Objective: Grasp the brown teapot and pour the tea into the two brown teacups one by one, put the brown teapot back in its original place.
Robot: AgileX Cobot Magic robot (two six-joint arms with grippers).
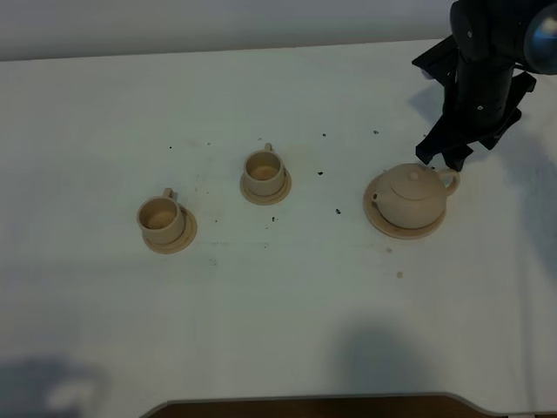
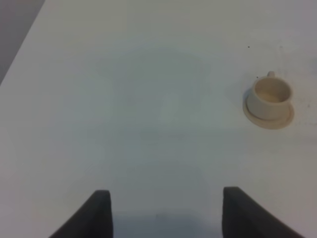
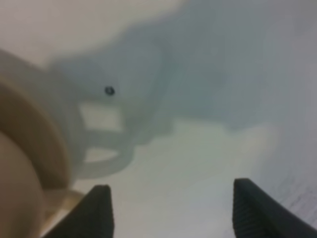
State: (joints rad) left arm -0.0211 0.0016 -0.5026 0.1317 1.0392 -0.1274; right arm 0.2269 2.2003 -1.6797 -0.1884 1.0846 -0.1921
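Note:
The brown teapot (image 1: 411, 196) sits on its wide saucer, the original place (image 1: 432, 227), at the right of the white table. My right gripper (image 1: 442, 158) hovers just behind the teapot's loop handle (image 1: 450, 181), open and holding nothing. In the right wrist view the gripper (image 3: 173, 213) shows spread fingertips (image 3: 99, 210), with the blurred teapot (image 3: 25, 163) and its handle (image 3: 101, 148) very close. Two brown teacups stand on small saucers, one at the left (image 1: 160, 218) and one nearer the middle (image 1: 262, 171). My left gripper (image 2: 166, 213) is open over bare table, far from one teacup (image 2: 270, 96).
Small dark specks (image 1: 337, 211) lie scattered on the table between the cups and the teapot. The table's front edge (image 1: 305, 402) runs along the bottom, and its back edge meets a grey wall. The left arm does not show in the exterior high view.

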